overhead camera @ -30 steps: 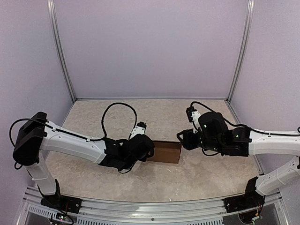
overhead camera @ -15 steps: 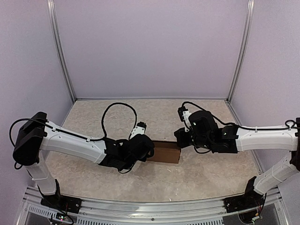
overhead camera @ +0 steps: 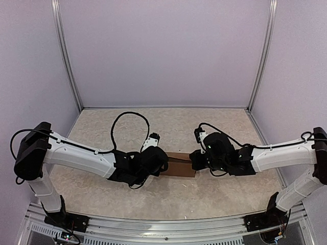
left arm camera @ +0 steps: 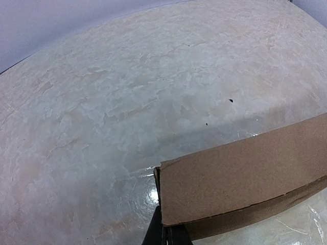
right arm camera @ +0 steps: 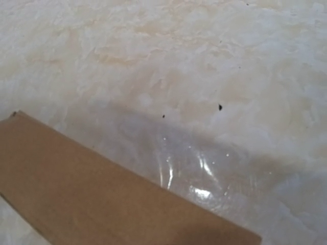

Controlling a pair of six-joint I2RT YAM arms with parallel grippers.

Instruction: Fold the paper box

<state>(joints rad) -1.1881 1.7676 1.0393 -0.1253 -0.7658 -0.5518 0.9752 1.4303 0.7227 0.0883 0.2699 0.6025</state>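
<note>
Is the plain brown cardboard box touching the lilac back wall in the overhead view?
No, the plain brown cardboard box lies near the middle of the beige marbled table, well apart from the lilac back wall.

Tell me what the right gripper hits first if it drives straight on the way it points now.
The paper box. The right gripper, shut, points left at the box's right end and looks already against it, though actual contact is unclear.

the paper box [overhead camera: 177, 165] is plain brown cardboard, unmarked, low and rectangular. it lies flat on the mottled beige table [overhead camera: 219, 127], about mid-table, long side running left to right. its flat top panel lies over a darker lower layer.
</note>
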